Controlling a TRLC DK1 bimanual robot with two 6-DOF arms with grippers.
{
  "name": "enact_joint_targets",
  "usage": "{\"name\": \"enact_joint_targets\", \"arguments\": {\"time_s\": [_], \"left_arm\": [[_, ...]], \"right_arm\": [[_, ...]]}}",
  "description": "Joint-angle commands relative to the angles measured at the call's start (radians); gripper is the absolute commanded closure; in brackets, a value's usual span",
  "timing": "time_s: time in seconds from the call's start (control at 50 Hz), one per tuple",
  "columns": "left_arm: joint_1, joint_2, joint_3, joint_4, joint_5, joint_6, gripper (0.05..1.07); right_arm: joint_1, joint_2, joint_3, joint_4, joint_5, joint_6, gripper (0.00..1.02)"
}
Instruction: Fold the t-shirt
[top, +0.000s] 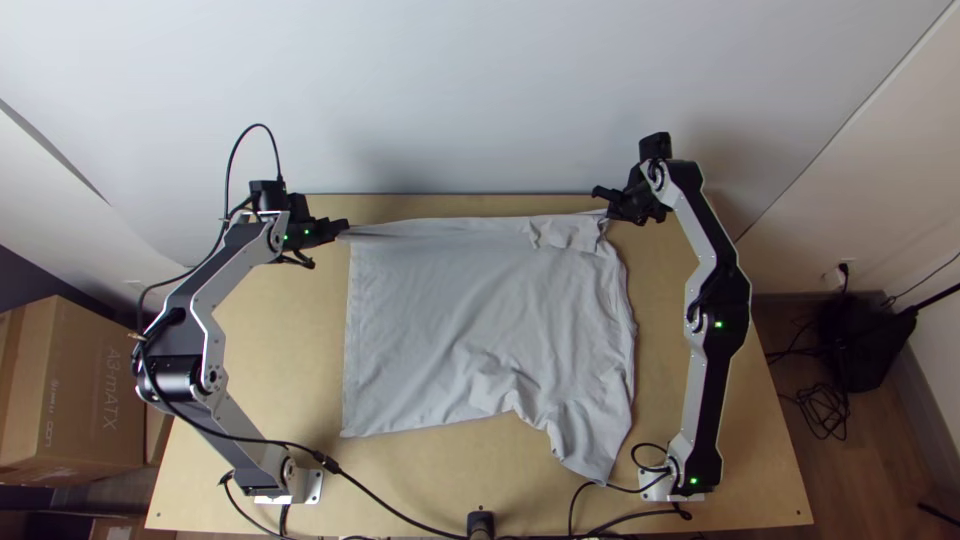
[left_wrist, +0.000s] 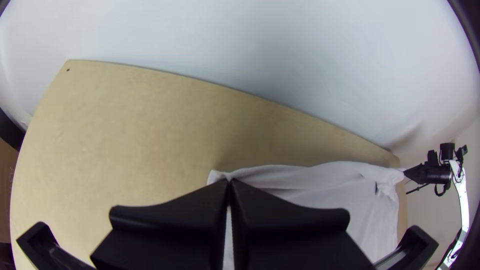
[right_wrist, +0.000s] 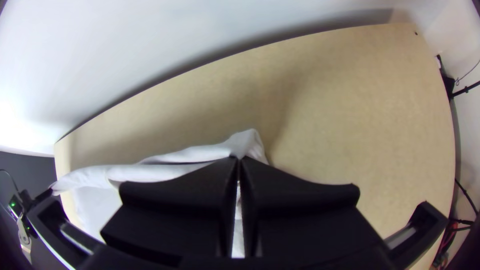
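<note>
Left gripper (top: 344, 228): fingers pressed together, pinching the t-shirt (top: 440, 320) at one far corner. Right gripper (top: 611, 211): fingers also together, pinching the other far corner. In the left wrist view, pale cloth comes out at the left gripper's (left_wrist: 229, 181) closed tips; same in the right wrist view at the right gripper's (right_wrist: 239, 159) tips.

Shirt's far edge runs between the grippers, nearly straight, with small folds and a little flap just beside the right one. From both grippers the cloth goes toward the near side of the table (top: 280, 340): mostly spread and smooth below the left gripper, rumpled below the right. Near edge uneven, bunched in the middle, with a part sticking out toward the right arm's base.

Just beyond both grippers, the table's far edge, then a pale wall (top: 450, 90). Well out past the left gripper, cardboard box (top: 75, 390). Well out past the right one, tangled black cables (top: 825, 410) on the floor (top: 800, 375).
</note>
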Motion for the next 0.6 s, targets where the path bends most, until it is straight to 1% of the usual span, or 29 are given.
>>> {"name": "enact_joint_targets", "arguments": {"time_s": [0.0,0.26,0.38,0.58], "left_arm": [[-0.002,-0.07,-0.079,0.024,0.016,-0.019,1.05],[-0.003,-0.147,-0.188,0.062,0.018,-0.022,1.05],[-0.006,-0.183,-0.237,0.079,0.018,-0.025,1.05],[-0.016,-0.249,-0.343,0.107,0.018,-0.025,1.05]], "right_arm": [[-0.016,-0.103,-0.074,-0.025,0.003,-0.008,1.0],[-0.016,-0.241,-0.275,-0.016,0.003,-0.034,1.0],[-0.014,-0.316,-0.411,0.02,0.003,-0.034,1.0],[-0.013,-0.45,-0.66,0.13,0.003,-0.042,1.0]]}}
